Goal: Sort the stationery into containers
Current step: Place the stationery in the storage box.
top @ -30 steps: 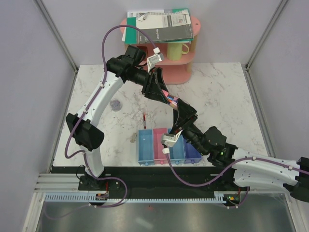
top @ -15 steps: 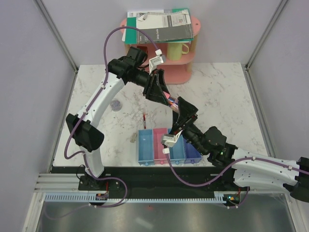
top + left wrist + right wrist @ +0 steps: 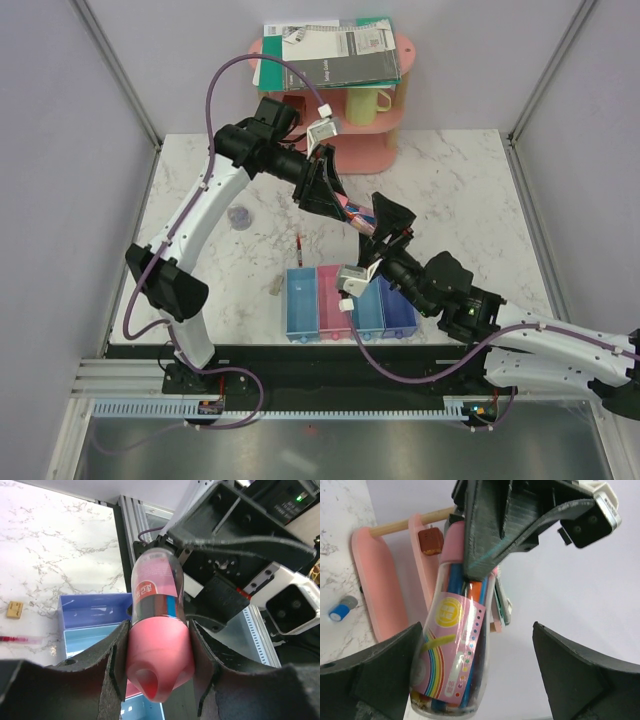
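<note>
My left gripper is shut on the pink cylinder, a clear tube of pens with a pink cap, and holds it in the air behind the containers, a row of four joined trays. In the left wrist view the cylinder sits clamped between the fingers. My right gripper is open, its jaws wide either side of the cylinder's far end, which lies close to one finger. A red pen, the round disc and a tan block lie on the table.
The pink shelf rack stands at the back with notebooks on top, a yellow mug inside and a brown cube. A blue-capped tube lies on the table near the rack.
My left gripper has stayed about where it was with the cylinder. My right gripper has opened, and its jaws now stand wide around the cylinder's end.
</note>
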You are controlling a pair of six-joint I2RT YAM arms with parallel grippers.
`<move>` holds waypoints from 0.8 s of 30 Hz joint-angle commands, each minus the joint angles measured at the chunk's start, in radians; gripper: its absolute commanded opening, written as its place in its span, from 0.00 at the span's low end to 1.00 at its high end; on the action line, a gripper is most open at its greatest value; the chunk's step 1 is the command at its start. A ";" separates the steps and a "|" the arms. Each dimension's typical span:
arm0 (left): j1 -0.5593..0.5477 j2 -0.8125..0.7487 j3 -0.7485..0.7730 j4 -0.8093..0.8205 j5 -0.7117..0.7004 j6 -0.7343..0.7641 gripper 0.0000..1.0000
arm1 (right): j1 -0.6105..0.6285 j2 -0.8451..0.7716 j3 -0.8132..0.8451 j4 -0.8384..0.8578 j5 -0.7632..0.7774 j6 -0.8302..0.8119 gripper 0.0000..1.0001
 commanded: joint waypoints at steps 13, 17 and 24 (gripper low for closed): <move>0.031 -0.067 -0.073 0.049 -0.421 0.013 0.02 | -0.011 -0.043 0.303 -0.544 0.034 0.307 0.98; 0.048 -0.108 -0.127 0.096 -0.489 -0.004 0.02 | -0.028 -0.042 0.343 -0.595 0.025 0.338 0.98; 0.058 -0.170 -0.156 0.081 -0.624 -0.002 0.02 | -0.045 -0.046 0.358 -0.630 0.056 0.329 0.98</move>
